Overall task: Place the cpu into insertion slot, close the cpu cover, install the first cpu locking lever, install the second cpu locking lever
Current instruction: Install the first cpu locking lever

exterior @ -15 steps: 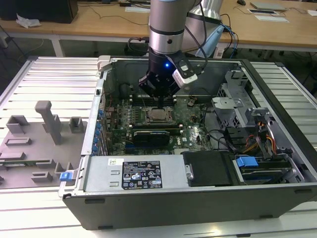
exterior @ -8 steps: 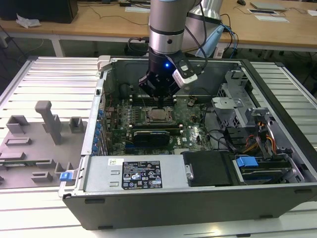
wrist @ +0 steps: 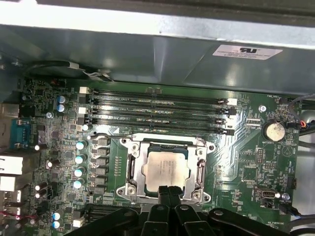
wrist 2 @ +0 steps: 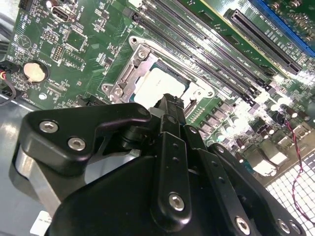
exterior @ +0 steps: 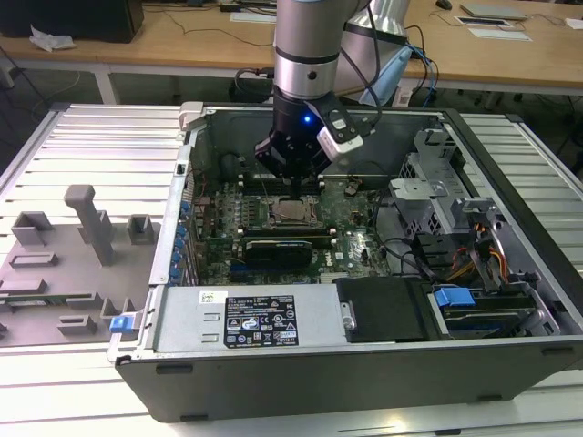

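Observation:
The cpu (wrist: 165, 168), a silver-grey square chip, lies flat in the insertion slot on the green board; it also shows in the second wrist view (wrist 2: 156, 81) and the exterior view (exterior: 293, 212). The cpu cover (wrist: 132, 169), a silvery frame, lies down around the chip, which shows through its window. The slot itself is hidden beneath them. My gripper (wrist: 169, 192) hovers above the chip, fingers pressed together with nothing between them. From outside, the gripper (exterior: 293, 187) hangs right above the chip.
Long black memory slots (wrist: 157, 110) run beside the socket, toward the case wall. A black fan card (exterior: 287, 248) sits on the other side. The power supply (exterior: 246, 319), drive bays (exterior: 474, 273) and case walls hem in the board. A grey fixture tray (exterior: 64, 264) lies outside, at the exterior view's left.

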Motion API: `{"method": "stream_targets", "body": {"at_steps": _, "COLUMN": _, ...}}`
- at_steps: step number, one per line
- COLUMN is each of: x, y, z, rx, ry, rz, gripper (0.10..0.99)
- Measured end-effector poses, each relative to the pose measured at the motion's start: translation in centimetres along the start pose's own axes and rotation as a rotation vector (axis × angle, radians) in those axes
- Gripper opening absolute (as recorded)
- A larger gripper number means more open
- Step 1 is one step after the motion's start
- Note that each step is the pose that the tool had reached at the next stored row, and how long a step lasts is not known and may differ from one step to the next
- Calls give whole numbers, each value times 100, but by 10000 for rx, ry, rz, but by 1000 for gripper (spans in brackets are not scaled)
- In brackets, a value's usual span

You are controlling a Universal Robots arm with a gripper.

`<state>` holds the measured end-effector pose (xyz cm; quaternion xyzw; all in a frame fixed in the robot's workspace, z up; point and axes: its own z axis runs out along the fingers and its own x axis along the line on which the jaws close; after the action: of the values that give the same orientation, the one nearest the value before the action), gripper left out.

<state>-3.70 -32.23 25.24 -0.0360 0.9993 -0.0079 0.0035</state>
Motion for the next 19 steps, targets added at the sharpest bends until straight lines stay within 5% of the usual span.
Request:
{"method": "stream_targets", "body": {"at_steps": 8, "x": -1, "y": -2, "z": -126, "rx": 1, "ry": 1, "rz": -1, "gripper": 106}}
{"method": "stream_targets", "body": {"at_steps": 19, "x": 101, "y": 5, "z": -130, "rx": 1, "ry": 0, "rz": -1, "gripper": 106}}
